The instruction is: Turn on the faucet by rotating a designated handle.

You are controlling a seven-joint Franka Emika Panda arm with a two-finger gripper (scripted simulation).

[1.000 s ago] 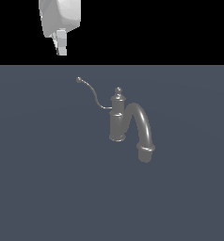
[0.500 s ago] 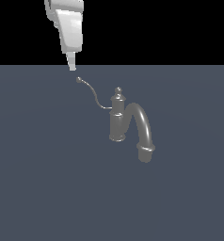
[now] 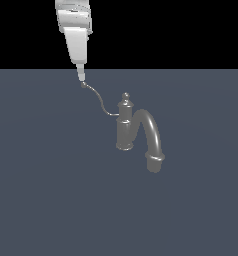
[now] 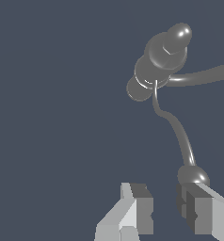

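Note:
The grey faucet (image 3: 125,125) stands on a dark floor, its upright post topped by a knob and its thick arched spout (image 3: 152,140) bending toward the exterior view's right. The thin S-curved handle (image 3: 100,102) runs from the post up to a small ball tip (image 3: 84,85) on the exterior view's left. My gripper (image 3: 80,77) hangs just above that ball tip. In the wrist view the gripper (image 4: 166,212) is open and empty. The ball tip (image 4: 193,175) lies right against the end of one finger (image 4: 196,209), not between the two. The faucet post (image 4: 163,56) shows farther off.
A flat dark grey floor (image 3: 51,190) spreads around the faucet. Nothing else stands on it.
My gripper has come down and toward the exterior view's right, from well above the handle to just over its ball tip. The faucet and handle have not moved.

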